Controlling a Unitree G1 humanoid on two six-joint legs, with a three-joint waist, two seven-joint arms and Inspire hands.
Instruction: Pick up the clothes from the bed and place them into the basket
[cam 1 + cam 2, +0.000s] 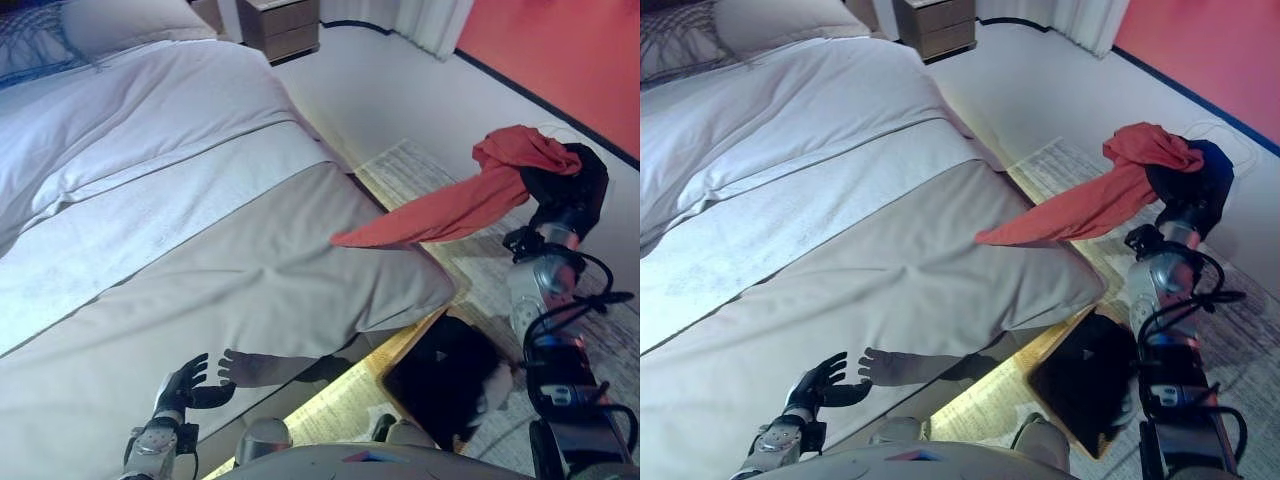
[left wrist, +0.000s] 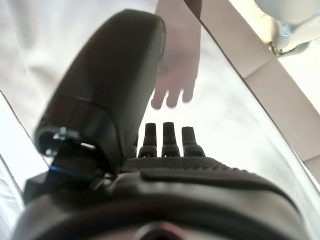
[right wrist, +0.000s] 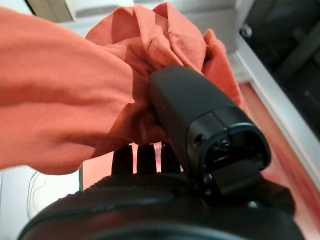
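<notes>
An orange-red garment (image 1: 470, 200) hangs from my right hand (image 1: 570, 185), which is raised to the right of the bed (image 1: 200, 250). One end of the garment trails down to the bed's corner. In the right wrist view my fingers and thumb (image 3: 200, 110) are curled into the bunched cloth (image 3: 60, 90). My left hand (image 1: 185, 385) is open and empty just above the bed's near edge, and its straight fingers (image 2: 165, 135) show in the left wrist view. A dark basket (image 1: 440, 380) stands on the floor by the bed's corner, below my right arm.
A pale patterned rug (image 1: 420, 170) lies on the floor to the right of the bed. A wooden nightstand (image 1: 285, 25) and a white curtain (image 1: 430, 20) stand at the back. A red wall (image 1: 560, 50) runs along the right. A pillow (image 1: 120, 20) lies at the bed's head.
</notes>
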